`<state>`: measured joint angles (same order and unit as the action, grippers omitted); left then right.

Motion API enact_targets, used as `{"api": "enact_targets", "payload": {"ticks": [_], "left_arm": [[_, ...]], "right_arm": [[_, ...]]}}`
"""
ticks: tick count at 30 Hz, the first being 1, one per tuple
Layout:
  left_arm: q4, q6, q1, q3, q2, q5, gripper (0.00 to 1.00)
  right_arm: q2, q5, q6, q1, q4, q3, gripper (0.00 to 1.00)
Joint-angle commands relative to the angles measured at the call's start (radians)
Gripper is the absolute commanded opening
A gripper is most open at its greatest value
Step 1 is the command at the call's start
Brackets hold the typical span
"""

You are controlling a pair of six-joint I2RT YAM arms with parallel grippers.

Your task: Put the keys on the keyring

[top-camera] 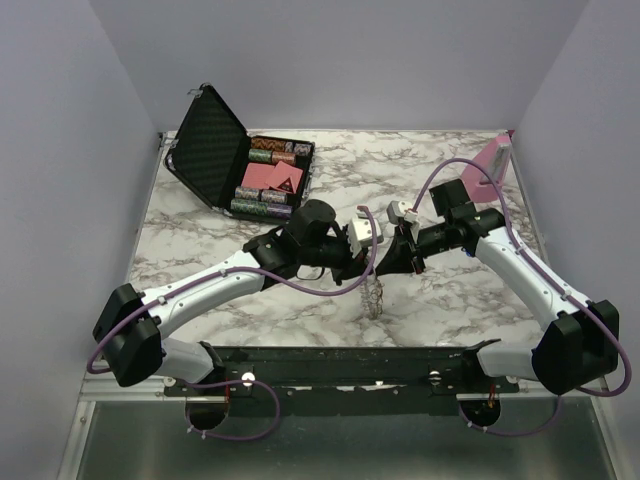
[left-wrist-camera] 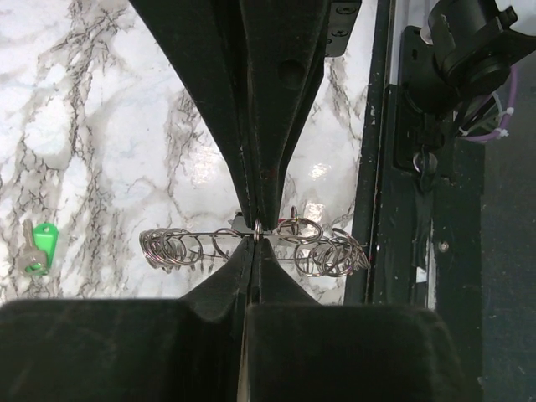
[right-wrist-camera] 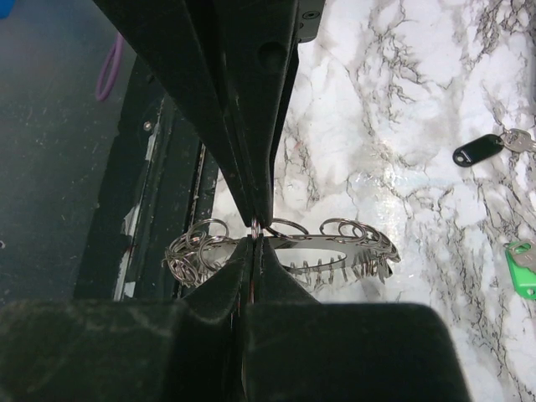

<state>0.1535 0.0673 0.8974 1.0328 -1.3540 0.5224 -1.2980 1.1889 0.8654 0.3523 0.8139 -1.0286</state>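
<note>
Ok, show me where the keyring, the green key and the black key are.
keyring (left-wrist-camera: 167, 249): left wrist view, on its left cluster of rings.
green key (left-wrist-camera: 43, 239): left wrist view, on its green plastic head.
black key (right-wrist-camera: 476, 152): right wrist view, on its black plastic head.

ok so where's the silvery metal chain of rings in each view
Top external: the silvery metal chain of rings sits centre, just below where the arms meet.
Left wrist: chain spans mid-frame, pinched by the left gripper.
Right wrist: chain spans lower middle, pinched by the right gripper.
Shared landmark: black base rail, bottom, right and left respectively.
</note>
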Motion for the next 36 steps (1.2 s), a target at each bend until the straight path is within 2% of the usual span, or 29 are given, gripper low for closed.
{"api": "enact_targets", "payload": {"ticks": [1, 4, 7, 9, 13, 17, 20, 31, 36], "left_arm": [[-0.015, -0.027, 0.005, 0.026, -0.008, -0.055, 0.0], [-0.049, -0.052, 0.005, 0.001, 0.01, -0.065, 0.0], [-0.132, -0.104, 0.005, -0.06, 0.048, -0.102, 0.0], [-0.213, -0.142, 0.005, -0.12, 0.085, -0.124, 0.0], [-0.458, -0.225, 0.005, -0.267, 0.162, -0.148, 0.0], [-0.782, -0.311, 0.005, -0.436, 0.2, -0.16, 0.0], [-0.949, -0.34, 0.005, -0.503, 0.194, -0.171, 0.0], [-1.176, -0.487, 0.005, -0.585, 0.158, -0.268, 0.0], [-1.227, -0.544, 0.006, -0.608, 0.136, -0.289, 0.0]], "right_arm": [[-0.001, 0.037, 0.009, 0.005, 0.016, -0.025, 0.04], [0.002, 0.043, 0.011, 0.005, 0.018, -0.025, 0.06], [0.0, 0.054, 0.003, 0.005, 0.014, -0.025, 0.16], [0.0, 0.066, -0.011, 0.005, 0.007, -0.024, 0.24], [-0.001, 0.107, -0.025, 0.005, 0.007, -0.027, 0.34], [-0.004, 0.144, -0.023, 0.002, 0.014, -0.027, 0.38], [-0.007, 0.17, -0.042, 0.004, 0.002, -0.024, 0.39], [0.002, 0.127, -0.166, 0.002, -0.123, 0.005, 0.39], [0.002, 0.104, -0.209, 0.004, -0.16, 0.009, 0.39]]}}
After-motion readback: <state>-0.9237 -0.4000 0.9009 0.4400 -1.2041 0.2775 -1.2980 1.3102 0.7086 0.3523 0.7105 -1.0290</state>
